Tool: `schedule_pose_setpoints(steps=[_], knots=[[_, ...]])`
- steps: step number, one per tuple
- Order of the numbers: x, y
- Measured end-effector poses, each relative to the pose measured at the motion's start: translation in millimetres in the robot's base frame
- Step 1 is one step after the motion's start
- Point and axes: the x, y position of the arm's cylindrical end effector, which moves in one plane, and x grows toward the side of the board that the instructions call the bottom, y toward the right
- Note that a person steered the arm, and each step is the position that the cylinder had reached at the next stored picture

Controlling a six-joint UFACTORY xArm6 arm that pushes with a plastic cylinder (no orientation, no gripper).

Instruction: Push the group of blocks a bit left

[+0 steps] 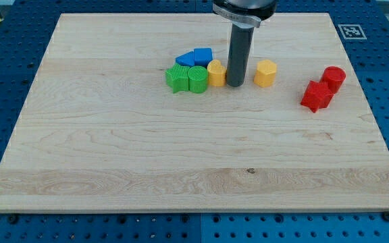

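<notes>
My tip (236, 84) touches the right side of the yellow block (216, 73); the group lies left. No hand here.

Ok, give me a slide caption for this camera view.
My tip beside the yellow block at the right of the green-and-blue cluster.

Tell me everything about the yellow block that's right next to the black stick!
That yellow block is small, with curved sides and a flat top, and looks like matte plastic. It stands upright on the wooden board, near the view's top centre. On its left it presses against a green cylinder; blue blocks sit just behind. On its right, my tip is right up against it, seemingly touching. Another yellow block stands apart beyond the rod.
</notes>
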Motion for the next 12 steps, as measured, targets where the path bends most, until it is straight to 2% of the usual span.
schedule_pose_setpoints(steps=[4, 6, 9, 12], knots=[[0, 11], [-15, 15], [-9, -30], [-9, -48]])
